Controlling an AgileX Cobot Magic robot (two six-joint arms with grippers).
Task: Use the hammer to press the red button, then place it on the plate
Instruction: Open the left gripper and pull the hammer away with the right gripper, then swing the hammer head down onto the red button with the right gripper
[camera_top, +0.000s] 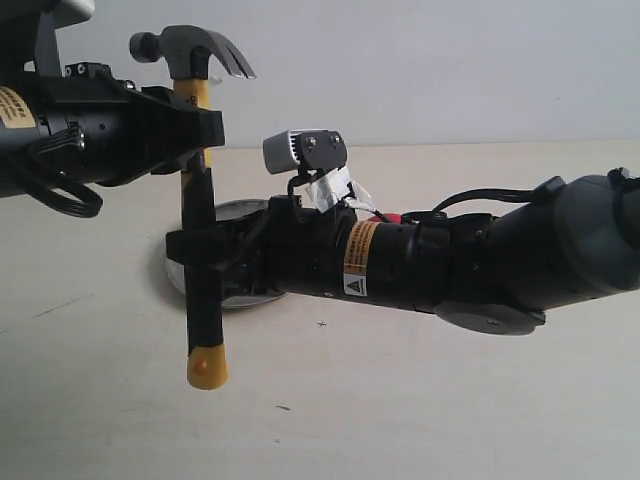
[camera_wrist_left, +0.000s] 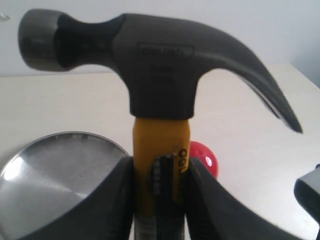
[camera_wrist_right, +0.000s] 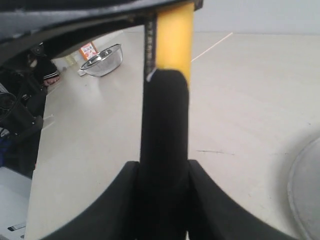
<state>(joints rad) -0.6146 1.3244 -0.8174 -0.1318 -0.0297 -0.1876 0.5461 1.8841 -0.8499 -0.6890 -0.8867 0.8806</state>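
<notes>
The hammer (camera_top: 198, 200) hangs upright in the air, its dark steel head (camera_wrist_left: 160, 65) on top and its yellow butt end (camera_top: 207, 370) at the bottom. My left gripper (camera_wrist_left: 160, 170) is shut on the yellow neck just under the head. Lower down, my right gripper (camera_wrist_right: 164, 172) is shut on the black handle (camera_wrist_right: 165, 125). The silver plate (camera_wrist_left: 55, 170) lies on the table behind the hammer. The red button (camera_wrist_left: 205, 157) sits beside the plate; in the exterior view only a red sliver (camera_top: 392, 217) shows behind my right arm.
My right arm (camera_top: 450, 260) stretches across the table's middle from the right, a grey camera (camera_top: 300, 150) on its wrist. A metal bowl (camera_wrist_right: 102, 60) and an orange item stand far off on the tabletop. The beige tabletop (camera_top: 400, 400) spreads in front.
</notes>
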